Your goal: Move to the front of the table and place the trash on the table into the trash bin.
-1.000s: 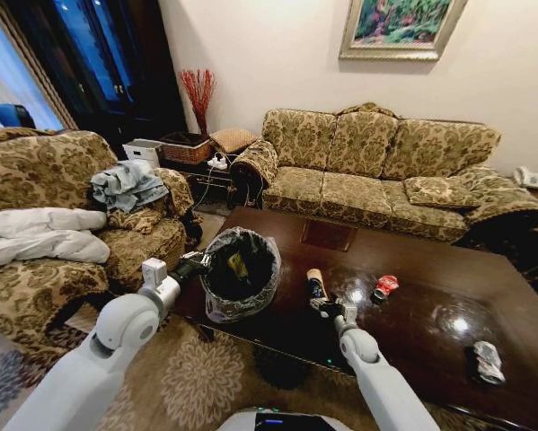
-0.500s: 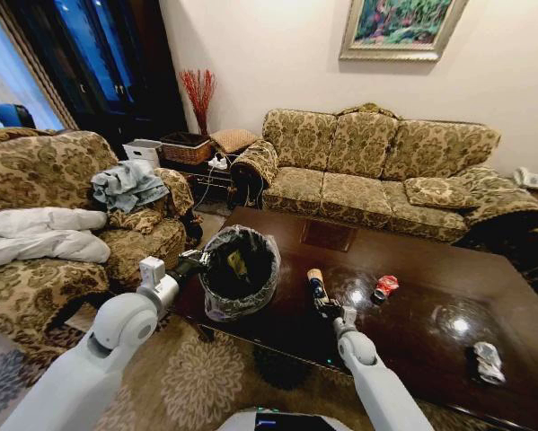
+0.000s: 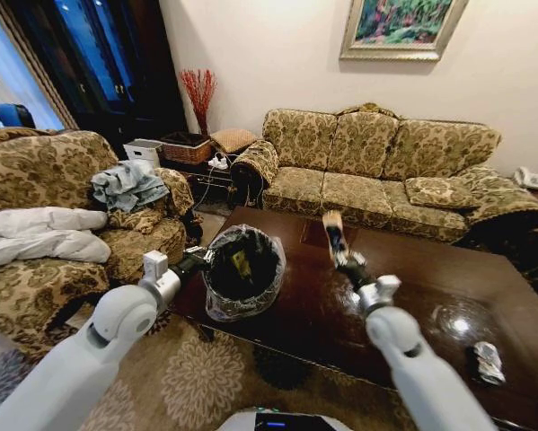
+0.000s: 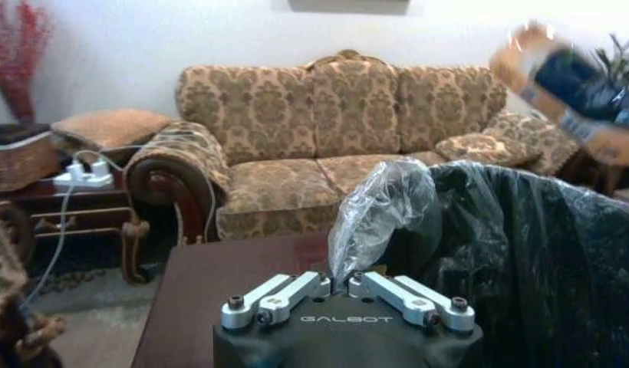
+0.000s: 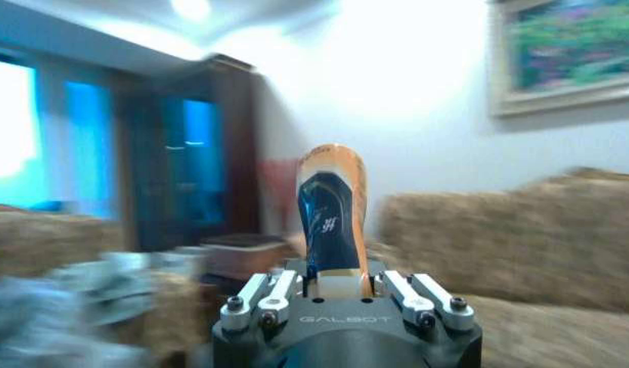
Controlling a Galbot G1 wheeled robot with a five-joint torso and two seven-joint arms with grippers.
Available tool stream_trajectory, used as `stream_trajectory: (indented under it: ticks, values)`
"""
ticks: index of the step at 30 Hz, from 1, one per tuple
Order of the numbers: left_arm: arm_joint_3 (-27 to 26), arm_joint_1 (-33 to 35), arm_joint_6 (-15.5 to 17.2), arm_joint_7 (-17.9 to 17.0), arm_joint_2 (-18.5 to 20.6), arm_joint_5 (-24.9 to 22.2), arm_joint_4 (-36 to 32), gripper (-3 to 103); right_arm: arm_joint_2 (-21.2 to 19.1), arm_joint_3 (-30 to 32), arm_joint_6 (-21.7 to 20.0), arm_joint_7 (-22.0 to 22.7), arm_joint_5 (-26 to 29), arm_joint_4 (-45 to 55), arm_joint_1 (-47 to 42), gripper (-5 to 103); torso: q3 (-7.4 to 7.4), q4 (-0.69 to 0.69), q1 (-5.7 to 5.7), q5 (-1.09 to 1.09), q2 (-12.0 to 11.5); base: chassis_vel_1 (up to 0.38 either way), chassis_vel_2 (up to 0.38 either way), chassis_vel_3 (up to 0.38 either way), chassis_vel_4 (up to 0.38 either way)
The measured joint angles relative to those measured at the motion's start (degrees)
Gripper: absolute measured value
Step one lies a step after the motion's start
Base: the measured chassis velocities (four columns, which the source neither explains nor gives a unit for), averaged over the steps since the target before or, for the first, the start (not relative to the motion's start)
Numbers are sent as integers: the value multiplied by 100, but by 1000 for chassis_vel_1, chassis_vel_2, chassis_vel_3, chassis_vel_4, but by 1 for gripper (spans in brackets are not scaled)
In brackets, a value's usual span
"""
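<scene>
The trash bin (image 3: 222,303), black with a crinkled grey bag, stands on the near left corner of the dark glossy table (image 3: 430,287). My left gripper (image 3: 202,260) is at the bin's left rim, shut on a fold of the bag (image 4: 381,203); my left gripper (image 4: 340,285) pinches that fold between its fingertips. My right gripper (image 3: 345,259) is raised above the table, right of the bin, shut on the base of a brown bottle (image 3: 332,228) that points upward. The bottle (image 5: 330,215) is slanted in my right gripper (image 5: 335,287). A yellow-green wrapper (image 3: 241,263) lies inside the bin. A crushed silver-white can (image 3: 487,361) lies near the table's front right.
A patterned sofa (image 3: 376,166) runs behind the table and an armchair (image 3: 62,224) with clothes sits at the left. A side table with a woven basket (image 3: 186,148) and red twigs stands in the far corner. Patterned carpet (image 3: 188,377) lies in front.
My right gripper has lifted the bottle off the table, straight up. The left gripper still holds the bag's edge in the same place.
</scene>
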Motion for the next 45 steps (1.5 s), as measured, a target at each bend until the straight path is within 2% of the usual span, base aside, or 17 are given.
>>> stream_trajectory:
  ticks: [1, 2, 4, 5, 8, 9, 12, 16, 23, 30, 32, 34, 36, 37, 41, 44, 45]
  values:
    - [0, 0, 0, 0, 0, 0, 0, 4, 0, 0, 0, 0, 0, 0, 0, 31, 0, 0, 0, 0, 0, 0, 0, 0, 0]
    - [202, -317, 27, 34, 150, -151, 136, 4, -341, -113, -45, -224, 350, 344, 183, 31, -1, -1, 0, -3, 0, 0, 0, 0, 0]
    - [295, -460, 48, 34, 199, -217, 189, 4, -463, -266, -94, -346, 513, 441, 319, 31, 0, -1, 0, -4, 0, 0, 0, 0, 0]
    - [475, -692, 81, 34, 245, -300, 251, 4, -546, -414, -138, -484, 649, 516, 444, 31, 0, 2, 0, 1, 0, 0, 0, 0, 0]
    - [1275, -1475, 170, -31, 272, -514, 460, 4, -649, -820, -202, -818, 878, 626, 716, 31, 0, 2, 0, -2, 0, 0, 0, 0, 0]
    - [1275, -1475, 170, -31, 272, -514, 460, 4, -649, -820, -202, -818, 878, 626, 716, 31, 0, 2, 0, -2, 0, 0, 0, 0, 0]
    - [2211, -2102, 238, -120, 106, -685, 671, 4, -635, -1130, -110, -1092, 825, 413, 801, 31, 1, -1, 1, -2, -1, 0, 0, 0, 0]
    - [2571, -2343, 261, -190, -68, -691, 778, 4, -533, -1295, 12, -1182, 631, 172, 820, 31, 0, -2, 1, 1, -1, 0, 0, 0, 0]
    - [2598, -2312, 277, -211, -78, -719, 765, 4, -382, -1574, 196, -1338, 406, -22, 859, 31, 0, 0, 1, -2, -1, 0, 0, 0, 0]
    - [2434, -2151, 296, -205, 36, -810, 578, 4, -200, -1963, 287, -1511, -106, -317, 947, 30, 0, 0, 1, -1, -1, 0, 0, 0, 0]
    - [2382, -2083, 297, -206, 37, -810, 545, 4, -164, -2019, 325, -1593, -325, -408, 935, 40, 0, 0, 0, -2, -1, 0, 0, 0, 0]
    - [2361, -2051, 297, -206, 39, -810, 525, 4, -150, -2054, 363, -1609, -416, -444, 931, 40, 0, 0, 0, -2, -1, 0, 0, 0, 0]
    - [2305, -1985, 300, -202, 43, -810, 479, 4, -139, -2105, 389, -1606, -513, -460, 921, 51, 0, 0, 0, -2, -1, 0, 0, 0, 0]
    - [2305, -1985, 300, -202, 43, -810, 479, 4, -139, -2105, 389, -1606, -513, -460, 921, 51, 0, 0, 0, -2, -1, 0, 0, 0, 0]
    - [2110, -1825, 300, -160, 85, -805, 437, 4, -160, -2102, 425, -1622, -600, -471, 909, 73, 0, 0, 0, -1, -1, 0, 0, 0, 0]
    - [2051, -1779, 296, -126, 100, -796, 425, 4, -161, -2096, 426, -1627, -600, -455, 907, 78, 0, 0, 0, -2, -1, 0, 0, 0, 0]
    - [1994, -1737, 289, -101, 116, -792, 404, 4, -156, -2092, 426, -1630, -598, -444, 911, 84, 0, 0, 0, -2, -1, 0, 0, 0, 0]
